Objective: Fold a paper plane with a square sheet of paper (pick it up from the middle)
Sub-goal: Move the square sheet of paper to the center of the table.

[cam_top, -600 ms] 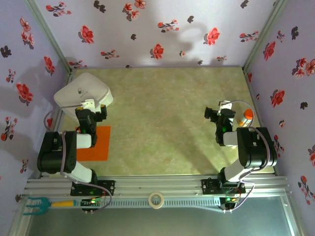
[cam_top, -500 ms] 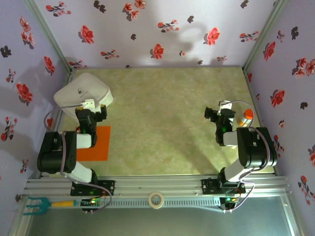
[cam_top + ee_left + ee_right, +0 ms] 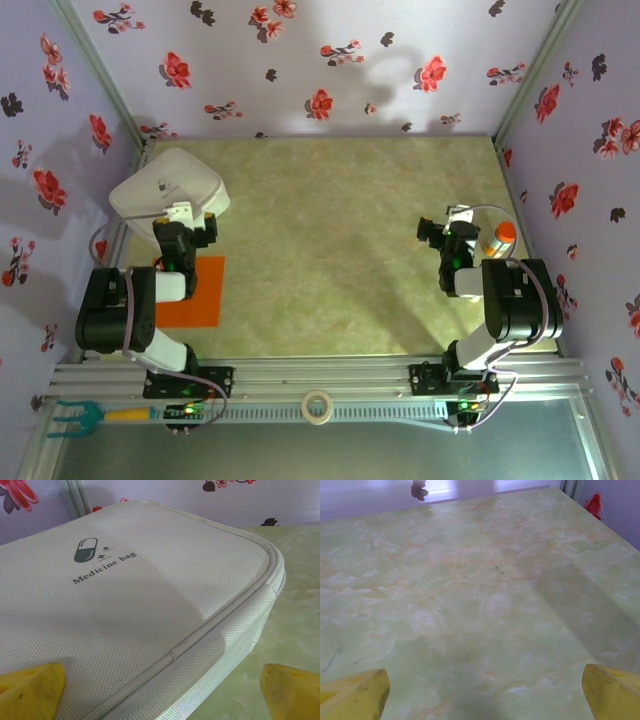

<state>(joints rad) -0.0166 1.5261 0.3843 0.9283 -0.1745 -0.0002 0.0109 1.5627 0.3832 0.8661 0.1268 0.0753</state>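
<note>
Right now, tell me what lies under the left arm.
The square sheet of paper lies flat on the table beneath the left arm. Its right and near parts show; the arm covers the rest, so any crease there cannot be seen.

White medicine bag (image 3: pixel 165 190) far left; orange-capped bottle (image 3: pixel 497 238) right; tape roll (image 3: pixel 318 406) on near rail (image 3: pixel 390 411)

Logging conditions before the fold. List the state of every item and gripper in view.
square sheet of paper: flat on the table, unfolded, partly under the left arm.
medicine bag: looks closed, lying flat.
orange-capped bottle: capped, appears upright.
left gripper: open, empty.
right gripper: open, empty.
</note>
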